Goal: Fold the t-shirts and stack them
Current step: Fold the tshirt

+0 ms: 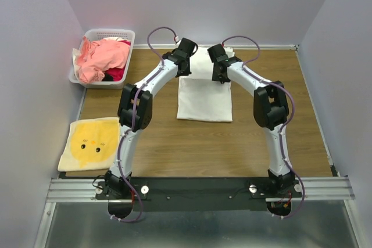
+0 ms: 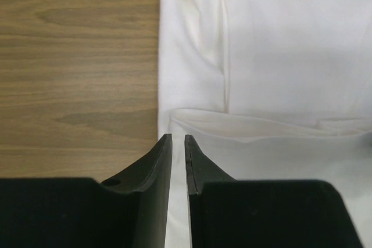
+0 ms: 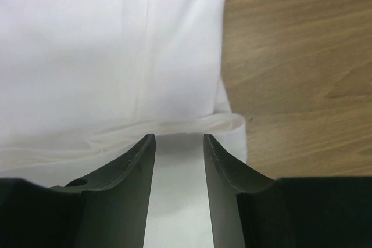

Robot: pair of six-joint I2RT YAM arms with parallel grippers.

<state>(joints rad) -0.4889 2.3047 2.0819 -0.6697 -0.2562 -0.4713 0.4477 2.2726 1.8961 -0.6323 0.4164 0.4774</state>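
Note:
A white t-shirt (image 1: 203,100) lies flat on the middle of the wooden table, plain side up, with its far part doubled over in a soft fold. It fills part of the left wrist view (image 2: 261,56) and the right wrist view (image 3: 104,45). My left gripper (image 1: 183,72) is at its far left corner; its jaws (image 2: 178,137) stand almost together with white cloth between them. My right gripper (image 1: 221,76) is at the far right corner, open (image 3: 179,136), with the cloth lying between its fingers. A salmon-pink t-shirt (image 1: 104,56) and a red one (image 1: 116,75) lie crumpled in the basket.
The white lattice basket (image 1: 110,31) stands at the far left against the wall. A folded yellow cloth with a small face print (image 1: 90,143) lies at the near left. Bare wood (image 1: 279,137) lies to the right of and in front of the white shirt.

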